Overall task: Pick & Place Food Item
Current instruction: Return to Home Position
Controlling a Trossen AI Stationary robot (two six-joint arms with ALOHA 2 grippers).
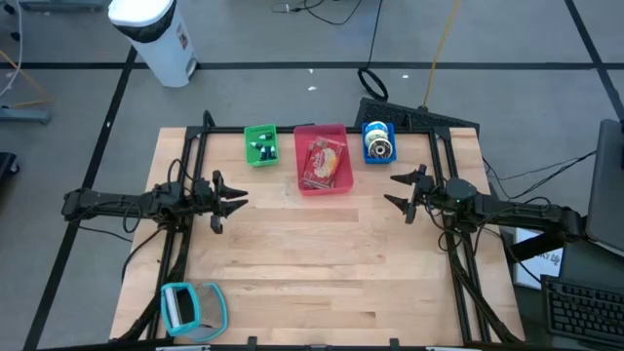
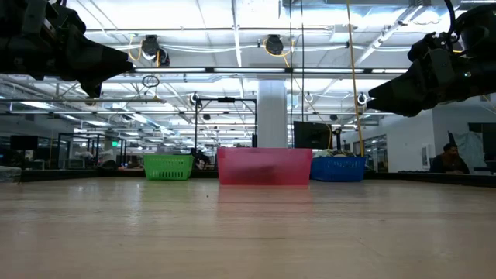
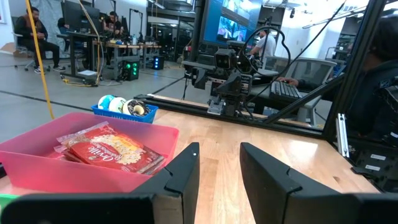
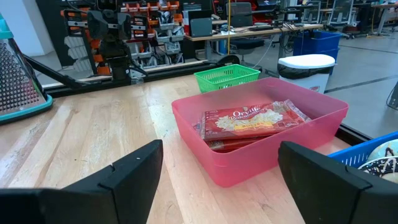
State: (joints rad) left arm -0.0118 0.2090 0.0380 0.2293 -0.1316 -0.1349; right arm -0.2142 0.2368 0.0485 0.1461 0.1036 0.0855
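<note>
- Tabletop [image 1: 322, 273]: left claw [image 1: 232, 200], right claw [image 1: 398, 191], both spread and empty.
- Between them, apart: red bin [image 2: 263, 167] holding popcorn bags [image 1: 324, 162].
- Risk: a wide arm swing clipping the bin.

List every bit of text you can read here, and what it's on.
"Orville": on the top popcorn bag in the red bin.
That bag's smaller print: too blurred to read.
Packaging in the blue bin: too small to read.
Sticker on the white waste bin: unreadable.
</note>
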